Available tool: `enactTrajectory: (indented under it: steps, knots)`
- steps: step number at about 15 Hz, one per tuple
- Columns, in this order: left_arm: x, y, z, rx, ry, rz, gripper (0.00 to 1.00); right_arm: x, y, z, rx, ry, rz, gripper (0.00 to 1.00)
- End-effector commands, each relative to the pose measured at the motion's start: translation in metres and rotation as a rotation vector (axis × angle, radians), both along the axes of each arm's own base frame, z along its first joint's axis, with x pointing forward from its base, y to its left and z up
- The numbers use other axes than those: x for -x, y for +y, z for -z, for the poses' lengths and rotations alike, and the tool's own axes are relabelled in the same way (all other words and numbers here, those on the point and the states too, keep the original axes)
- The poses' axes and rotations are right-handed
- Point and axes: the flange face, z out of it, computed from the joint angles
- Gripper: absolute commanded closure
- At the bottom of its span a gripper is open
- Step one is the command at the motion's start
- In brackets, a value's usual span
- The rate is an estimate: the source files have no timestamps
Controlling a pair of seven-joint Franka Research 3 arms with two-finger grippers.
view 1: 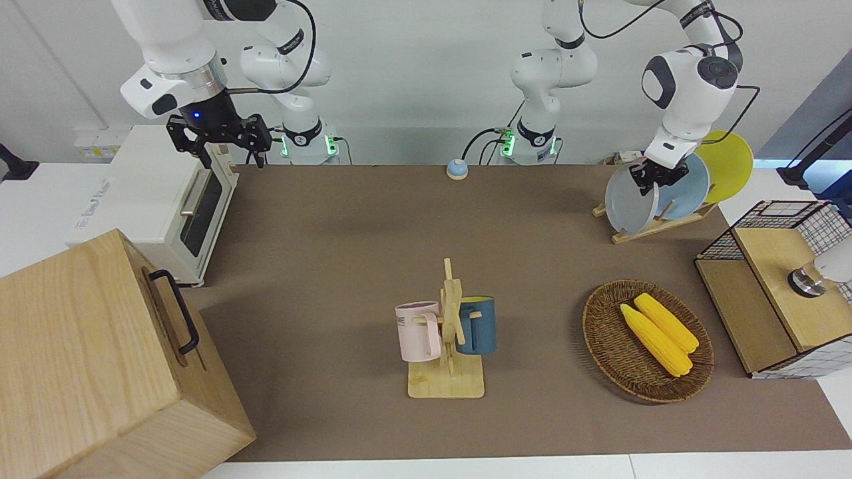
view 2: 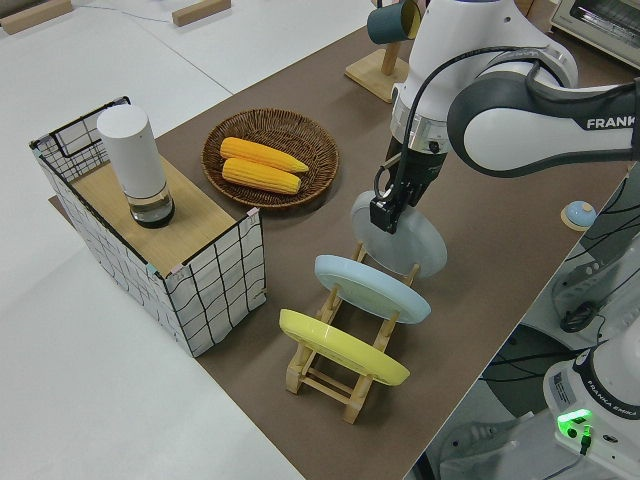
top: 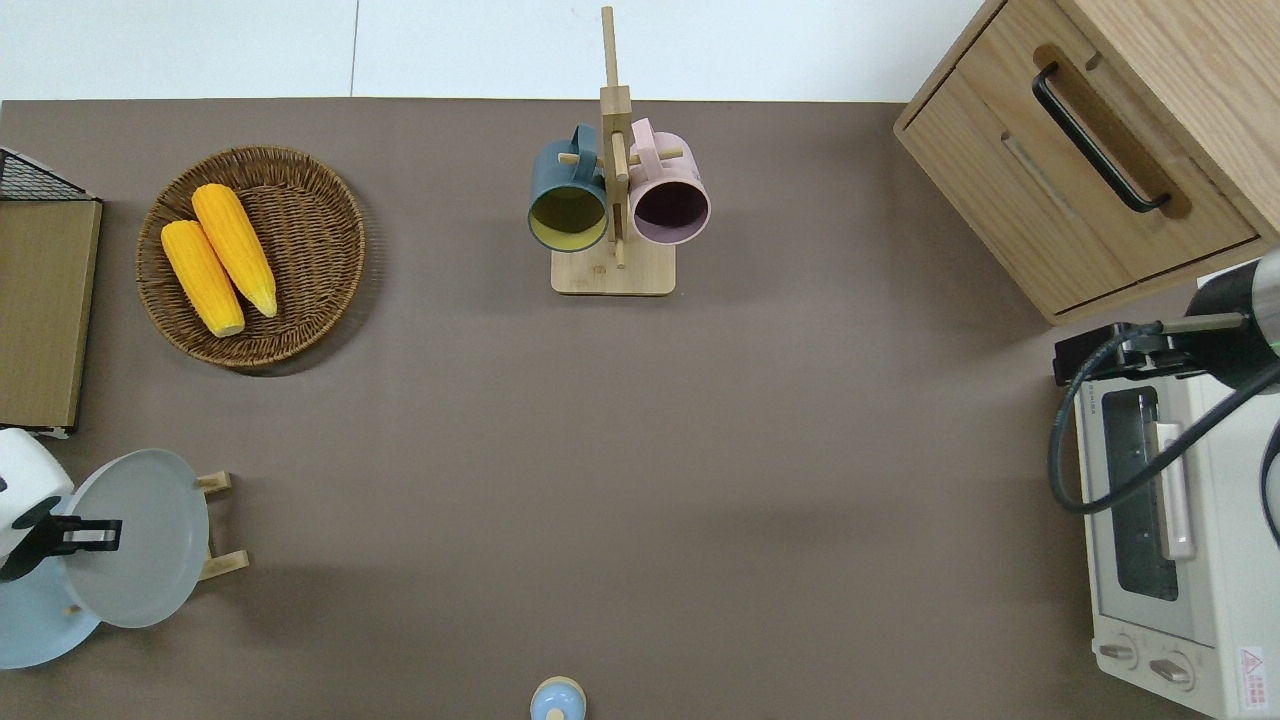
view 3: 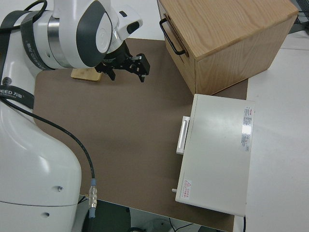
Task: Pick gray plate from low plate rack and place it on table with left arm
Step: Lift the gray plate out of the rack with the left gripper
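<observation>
The gray plate (view 1: pixel 629 203) stands on edge at the end of the low plate rack (view 1: pixel 655 226) nearest the table's middle, at the left arm's end of the table (view 1: pixel 333 233). My left gripper (view 1: pixel 649 178) is shut on its upper rim. The plate also shows in the overhead view (top: pixel 135 560) and in the left side view (view 2: pixel 405 240). There the gripper (view 2: pixel 385 213) pinches its top edge, and its lower edge is still at the rack (view 2: pixel 340 385). I cannot tell whether it touches the rack. My right gripper (view 1: pixel 219 143) is parked and open.
A light blue plate (view 1: pixel 685 189) and a yellow plate (view 1: pixel 729 163) lean in the same rack. A wicker basket (view 1: pixel 649 342) with two corn cobs, a wire crate (view 1: pixel 775 286), a mug stand (view 1: pixel 449 332), a toaster oven (view 1: pixel 160 199), a wooden cabinet (view 1: pixel 100 359) and a small blue bell (view 1: pixel 456 169) stand around.
</observation>
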Motion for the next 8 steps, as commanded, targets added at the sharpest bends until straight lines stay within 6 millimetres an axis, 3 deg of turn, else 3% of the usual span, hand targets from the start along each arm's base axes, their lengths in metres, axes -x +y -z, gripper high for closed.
enactTrajectory:
  steps: [1,8]
  knots:
    - [-0.006,-0.011,-0.042,-0.023,0.018,0.012,1.0,0.0,0.001,-0.001,-0.003,0.003,0.003,0.017]
    - [-0.011,-0.066,-0.086,-0.073,0.062,-0.018,1.0,0.0,0.001,-0.001,-0.003,0.003,0.003,0.017]
